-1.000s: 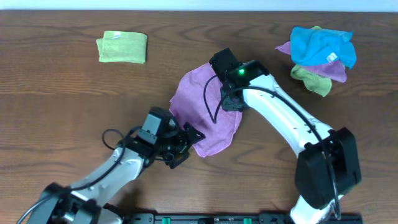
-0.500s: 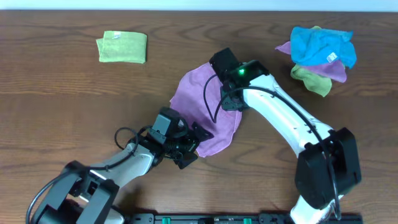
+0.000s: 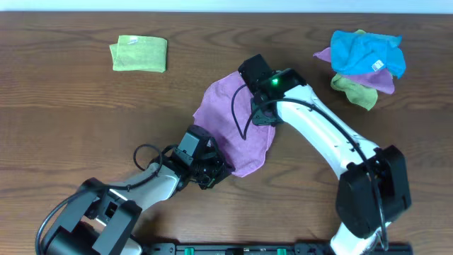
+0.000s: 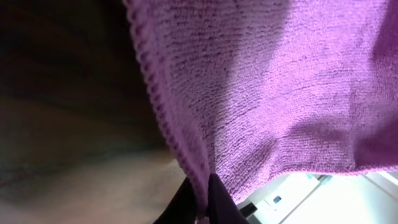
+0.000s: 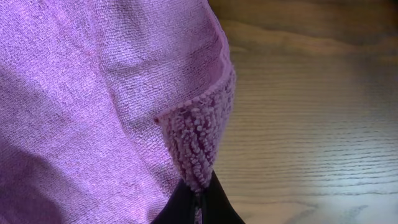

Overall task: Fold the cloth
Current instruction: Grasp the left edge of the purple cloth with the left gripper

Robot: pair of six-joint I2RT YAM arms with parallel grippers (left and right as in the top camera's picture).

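Observation:
The lilac cloth (image 3: 228, 117) lies crumpled in the middle of the wooden table. My left gripper (image 3: 221, 168) is at its near edge and shut on that hem. In the left wrist view the cloth (image 4: 280, 93) fills the right part of the frame, with its stitched edge pinched in my left gripper (image 4: 204, 200). My right gripper (image 3: 263, 117) is at the cloth's right side, shut on a corner. The right wrist view shows the fuzzy corner of the cloth (image 5: 198, 143) pinched in my right gripper (image 5: 198, 202), over bare wood.
A folded green cloth (image 3: 139, 54) lies at the back left. A heap of blue, purple and green cloths (image 3: 364, 60) sits at the back right. The right arm (image 3: 333, 149) stretches across the table's right half.
My left gripper has slid right to the cloth's near edge and shut on it. The right arm and the cloth's upper part have not moved.

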